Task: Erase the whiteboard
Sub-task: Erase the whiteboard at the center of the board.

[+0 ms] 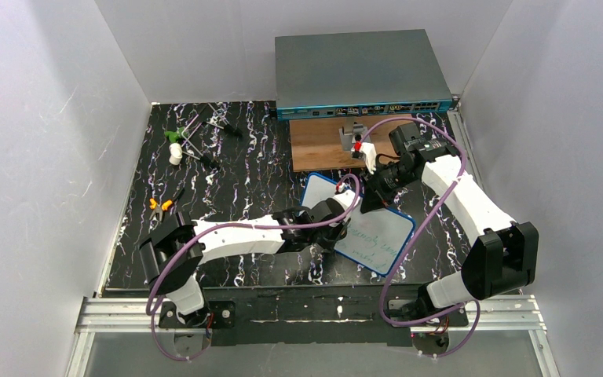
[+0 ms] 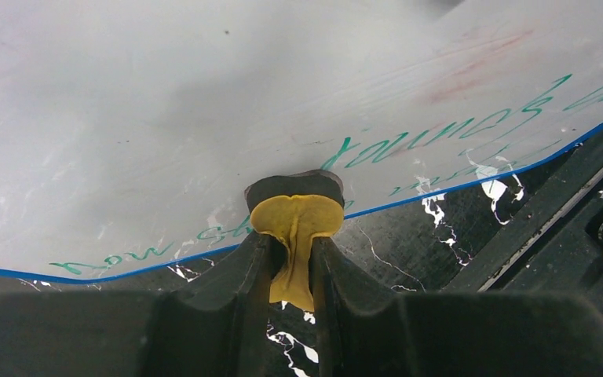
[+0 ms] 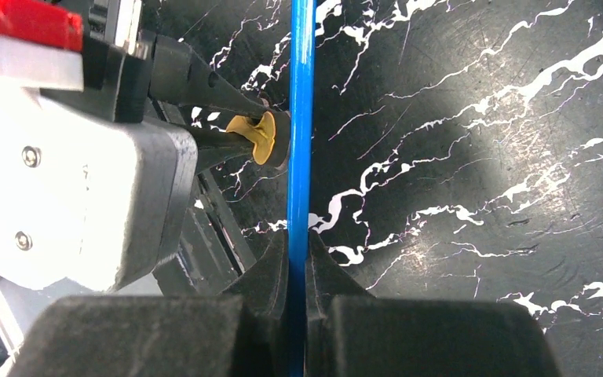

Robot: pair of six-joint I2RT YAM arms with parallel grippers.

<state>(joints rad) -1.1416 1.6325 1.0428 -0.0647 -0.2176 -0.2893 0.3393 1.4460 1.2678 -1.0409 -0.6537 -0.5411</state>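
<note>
- We see the whiteboard (image 1: 377, 236) right of centre over the black marbled mat (image 1: 235, 173), between the two arms and in front of a wooden panel (image 1: 322, 145).
- Its thin blue rim shows along most of the edge. In the right wrist view the board appears edge-on, as a single blue line.
- The right gripper (image 3: 298, 263) has its two fingers closed tight on that blue rim, pinching the board's edge with no gap showing.
- The left gripper (image 2: 292, 251) stands only slightly apart, its fingers clamped on the yellow part of a small eraser (image 2: 294, 216).
- The eraser's dark pad faces the white surface and touches it just above the board's blue edge.
- Green handwriting (image 2: 408, 141) runs along the board on either side of the pad. Most of the surface above it is bare white with faint smears.
- We cannot tell whether the board's near corner rests on the mat or hangs free.
- A large grey box (image 1: 357, 67) with ports sits at the back, behind the wooden panel.
- Orange-handled pliers (image 1: 161, 206) lie on the mat's left side, well apart from the board.
</note>
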